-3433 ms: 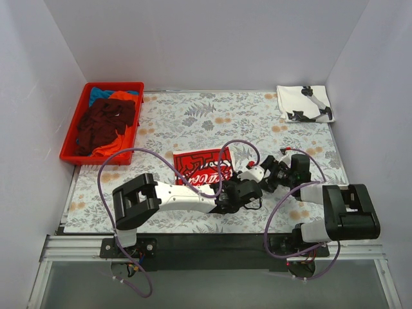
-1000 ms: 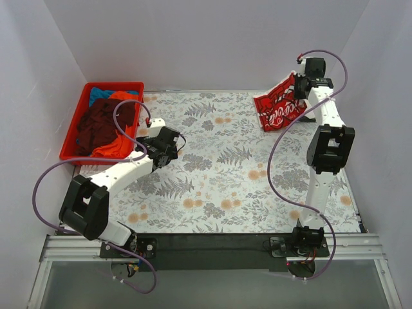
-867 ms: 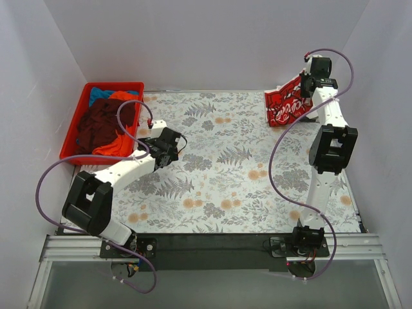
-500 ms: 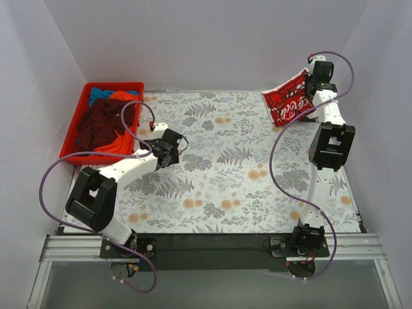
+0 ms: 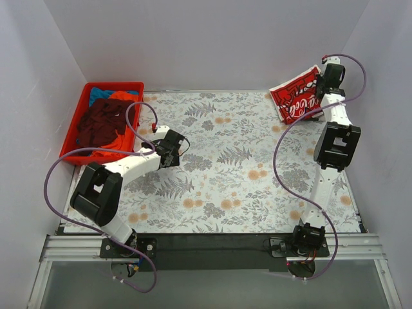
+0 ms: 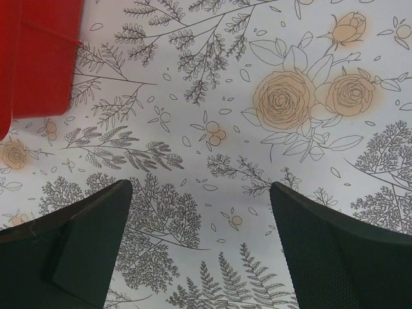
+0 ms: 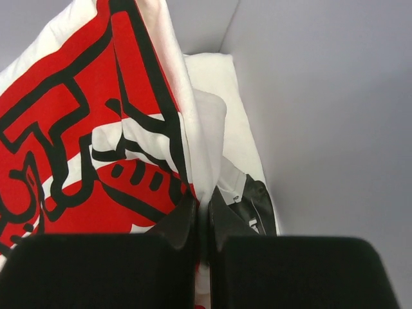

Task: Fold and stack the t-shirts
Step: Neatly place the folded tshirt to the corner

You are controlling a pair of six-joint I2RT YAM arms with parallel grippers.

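Observation:
The folded white t-shirt with the red Coca-Cola print hangs tilted in the air at the far right corner. My right gripper is shut on its white edge, with the cloth pinched between the closed fingers. Below it lies the white t-shirt with black print, folded against the wall. Maroon, orange and blue t-shirts are heaped in the red crate. My left gripper hovers over the flowered cloth right of the crate, open and empty.
The red plastic crate stands at the far left; its corner shows in the left wrist view. A flowered tablecloth covers the table. Grey walls close in on three sides, tight by the right arm.
The right arm has carried the Coca-Cola t-shirt further right and back, over the folded white t-shirt in the corner. The left gripper has moved well to the left and opened.

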